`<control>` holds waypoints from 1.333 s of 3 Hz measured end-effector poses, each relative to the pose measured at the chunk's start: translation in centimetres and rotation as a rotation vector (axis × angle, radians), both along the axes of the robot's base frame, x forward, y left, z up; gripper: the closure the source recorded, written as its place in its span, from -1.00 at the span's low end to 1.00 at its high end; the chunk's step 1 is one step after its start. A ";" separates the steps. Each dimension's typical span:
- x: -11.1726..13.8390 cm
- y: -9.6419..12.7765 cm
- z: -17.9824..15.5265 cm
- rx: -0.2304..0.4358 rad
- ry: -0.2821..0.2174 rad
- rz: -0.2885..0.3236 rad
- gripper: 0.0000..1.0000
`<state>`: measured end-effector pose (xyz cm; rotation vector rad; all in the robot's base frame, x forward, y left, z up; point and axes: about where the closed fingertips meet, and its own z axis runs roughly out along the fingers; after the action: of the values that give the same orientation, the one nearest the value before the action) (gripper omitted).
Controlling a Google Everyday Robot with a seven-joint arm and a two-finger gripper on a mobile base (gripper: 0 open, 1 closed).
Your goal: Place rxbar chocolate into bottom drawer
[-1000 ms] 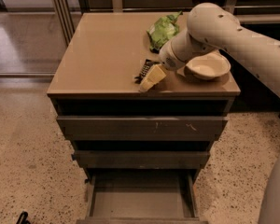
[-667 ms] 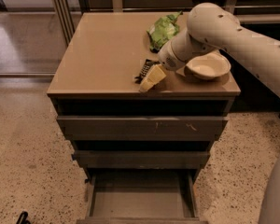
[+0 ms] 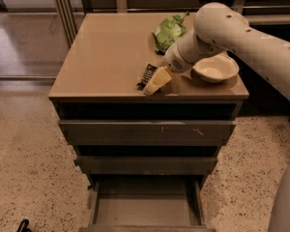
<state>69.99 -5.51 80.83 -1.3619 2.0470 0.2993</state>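
The rxbar chocolate (image 3: 145, 76), a small black wrapper with white lettering, lies near the front edge of the cabinet top (image 3: 106, 52). My gripper (image 3: 153, 82) is down on the cabinet top, right against the bar's right side, and covers part of it. The bottom drawer (image 3: 145, 209) is pulled out below, a wide shallow tray with nothing visible in it. The two drawers above it are pushed in.
A wrinkly green bag (image 3: 168, 32) lies at the back of the top, behind my arm. A pale bowl (image 3: 215, 69) stands at the right, close to my wrist. Speckled floor surrounds the cabinet, with a glass partition at the left.
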 end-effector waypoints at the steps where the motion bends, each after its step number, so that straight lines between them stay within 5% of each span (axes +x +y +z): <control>1: 0.0 0.0 0.0 0.000 0.000 0.000 0.77; 2: 0.0 0.0 0.0 0.000 0.000 0.000 1.00; 4: 0.0 0.1 1.1 0.005 -0.002 0.005 1.00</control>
<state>69.95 -5.44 81.92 -1.3639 2.0410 0.3046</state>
